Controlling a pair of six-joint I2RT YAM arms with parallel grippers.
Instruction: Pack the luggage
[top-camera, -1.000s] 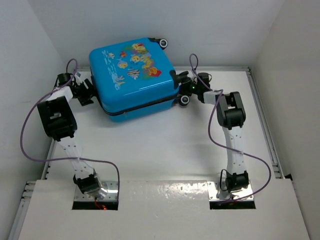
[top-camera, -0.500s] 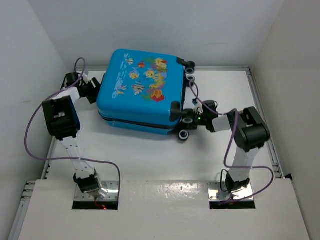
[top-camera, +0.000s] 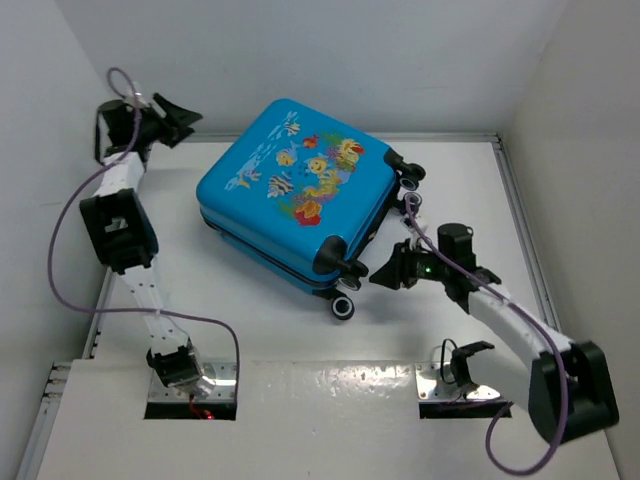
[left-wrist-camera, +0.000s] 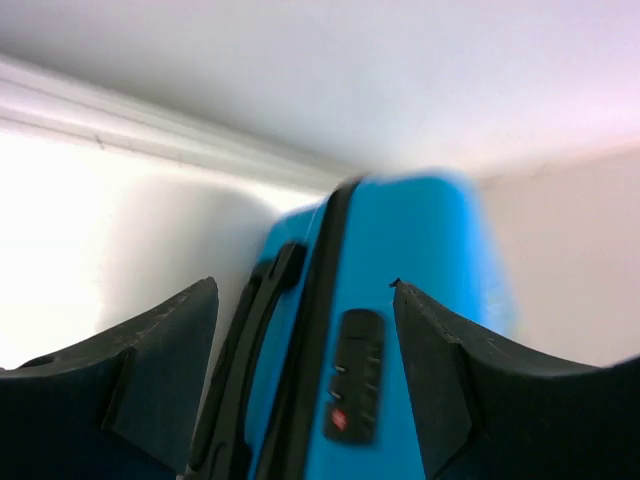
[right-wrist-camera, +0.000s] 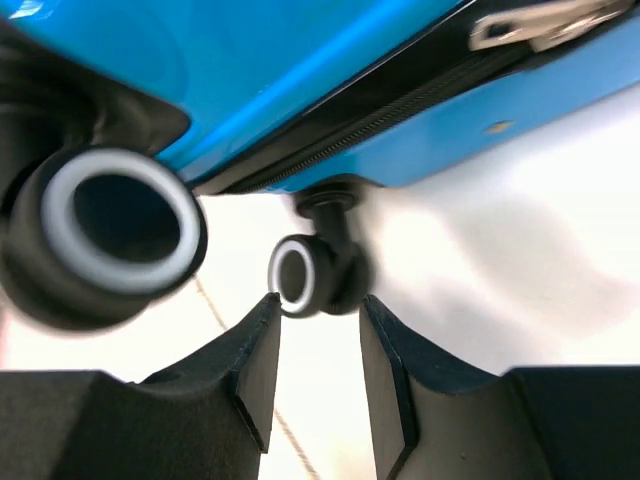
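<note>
The luggage (top-camera: 295, 195) is a bright-blue suitcase with fish prints. It lies closed and flat on the white table, turned at an angle, with its wheels toward the right. My left gripper (top-camera: 183, 122) is open and empty, raised at the back left corner, apart from the case. The left wrist view shows the case's side (left-wrist-camera: 410, 240) with a black handle (left-wrist-camera: 255, 340) and a combination lock (left-wrist-camera: 355, 375) beyond the open gripper (left-wrist-camera: 304, 287). My right gripper (top-camera: 385, 275) is open; a black wheel (right-wrist-camera: 305, 275) sits just past its tips (right-wrist-camera: 320, 300), under the case (right-wrist-camera: 300, 60).
White walls (top-camera: 60, 90) close in the table on the left, back and right. A raised rail (top-camera: 525, 230) runs along the right side. A white shelf (top-camera: 330, 420) covers the near edge around the arm bases. Purple cables (top-camera: 60, 250) hang from both arms.
The suitcase has turned clockwise and slid toward the front right. My left gripper has come off its left side and risen to the back corner. My right arm has swung nearer and rightward.
</note>
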